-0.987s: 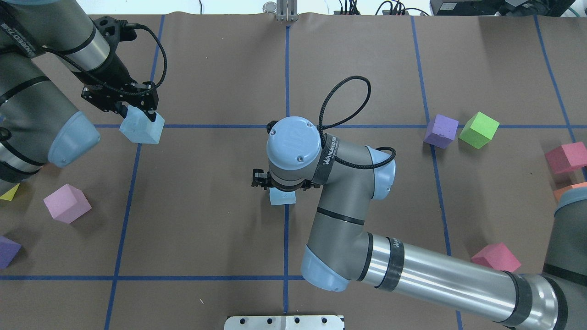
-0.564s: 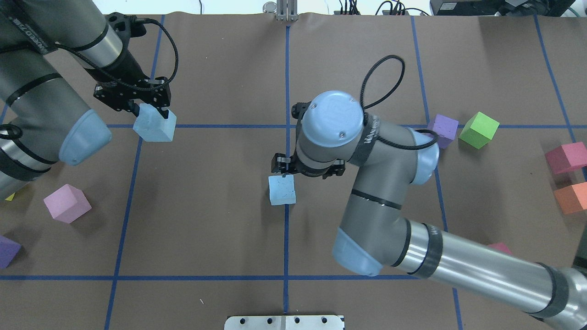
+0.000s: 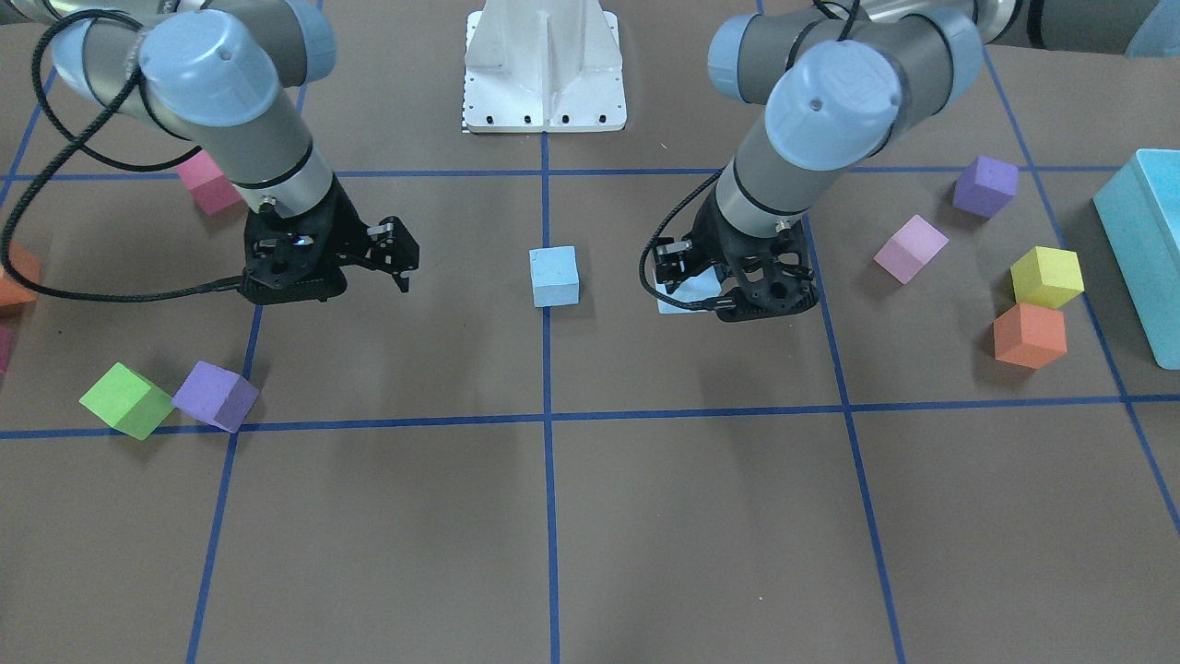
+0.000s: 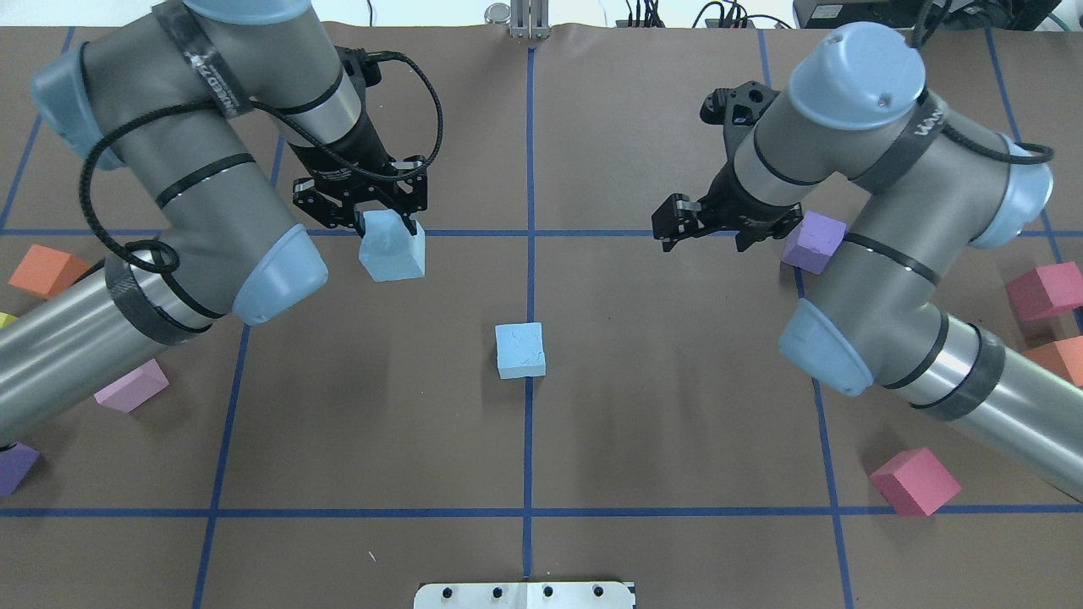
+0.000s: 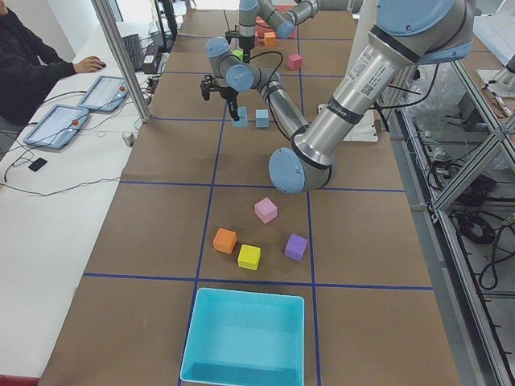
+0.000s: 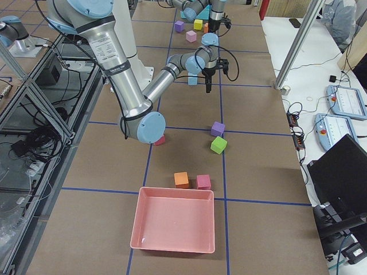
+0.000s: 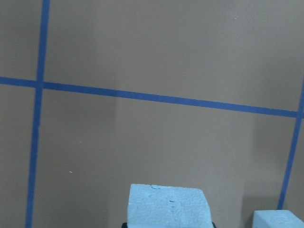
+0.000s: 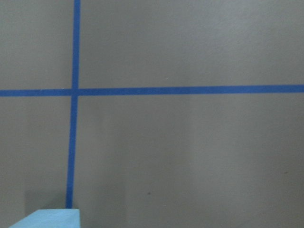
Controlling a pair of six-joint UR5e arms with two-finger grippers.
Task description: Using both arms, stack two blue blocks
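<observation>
One pale blue block lies alone on the centre line of the table; it also shows in the front view. My left gripper is shut on the second blue block and holds it above the table, left of and beyond the lying block. In the left wrist view the held block fills the bottom edge, and the lying block shows at the bottom right. My right gripper is open and empty, to the right of and beyond the lying block, well apart from it.
A purple cube sits just beside my right forearm. Red-pink cubes and an orange one lie at the right. Orange, pink and purple cubes lie at the left. A teal box stands at the table's end.
My right gripper has let go of the centre block and drawn away up and to the right. My left arm has carried its blue block rightward toward the centre.
</observation>
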